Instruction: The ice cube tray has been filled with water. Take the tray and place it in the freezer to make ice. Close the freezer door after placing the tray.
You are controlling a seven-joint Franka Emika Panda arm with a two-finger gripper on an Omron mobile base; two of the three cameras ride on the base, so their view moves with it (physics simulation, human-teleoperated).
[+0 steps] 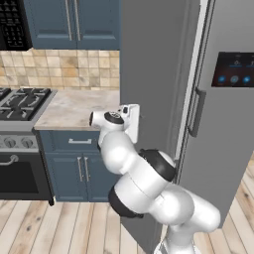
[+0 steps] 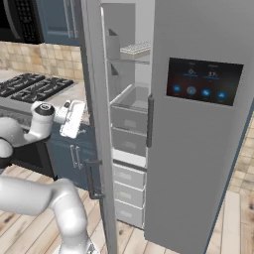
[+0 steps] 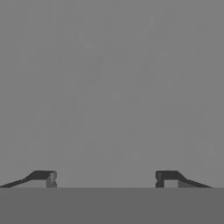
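Grey steel dominates: the freezer door [image 2: 96, 124] stands swung out, and the gripper [image 3: 105, 178] sits close up to its plain outer face, fingertips [image 3: 41, 178] spread wide apart w/ nothing between them. Left of the door, the arm's hand hangs beside the counter [image 1: 69, 106] and stove [image 1: 20, 101]. To the right, inside the freezer [image 2: 130, 99], the ice cube tray [image 2: 135, 48] rests on an upper shelf, well apart from the gripper, w/ the door between them.

Flat, even rendered light with soft edges throughout; faint shading inside the tall grey steel freezer compartment [image 2: 130, 114]; the hand view is a dull, featureless grey.
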